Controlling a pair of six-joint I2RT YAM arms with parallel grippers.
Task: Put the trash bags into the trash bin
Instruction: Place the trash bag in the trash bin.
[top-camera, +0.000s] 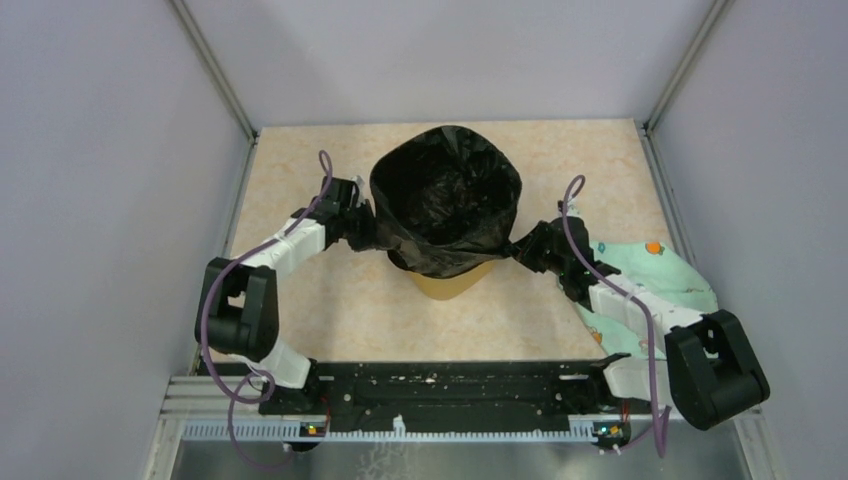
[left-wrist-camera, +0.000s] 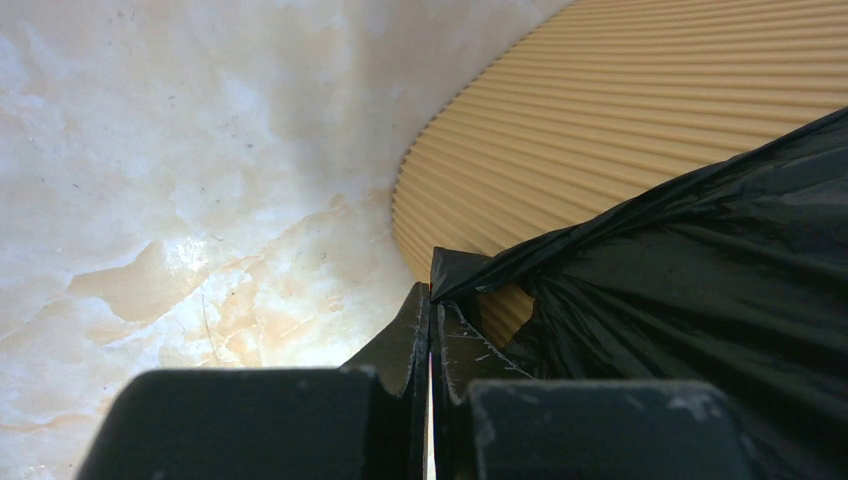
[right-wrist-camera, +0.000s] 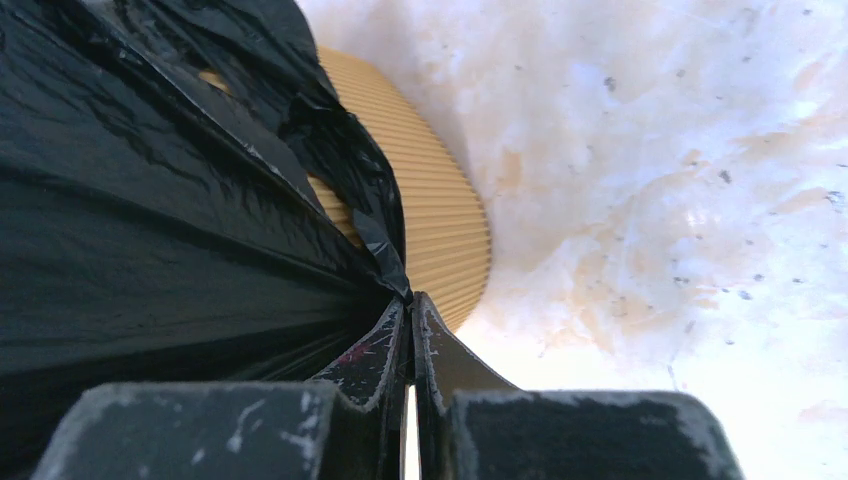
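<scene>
A glossy black trash bag (top-camera: 446, 200) is spread open over the mustard-yellow trash bin (top-camera: 455, 284), whose lower part shows below the bag. My left gripper (top-camera: 365, 226) is shut on the bag's left edge; in the left wrist view the jaws (left-wrist-camera: 430, 300) pinch the black film (left-wrist-camera: 700, 260) beside the ribbed bin wall (left-wrist-camera: 620, 110). My right gripper (top-camera: 520, 248) is shut on the bag's right edge; in the right wrist view the jaws (right-wrist-camera: 410, 305) pinch the film (right-wrist-camera: 150, 230) next to the bin (right-wrist-camera: 440, 230).
A pale green patterned cloth (top-camera: 665, 275) lies on the table at the right, under my right arm. Grey walls enclose the beige tabletop (top-camera: 300, 170) on three sides.
</scene>
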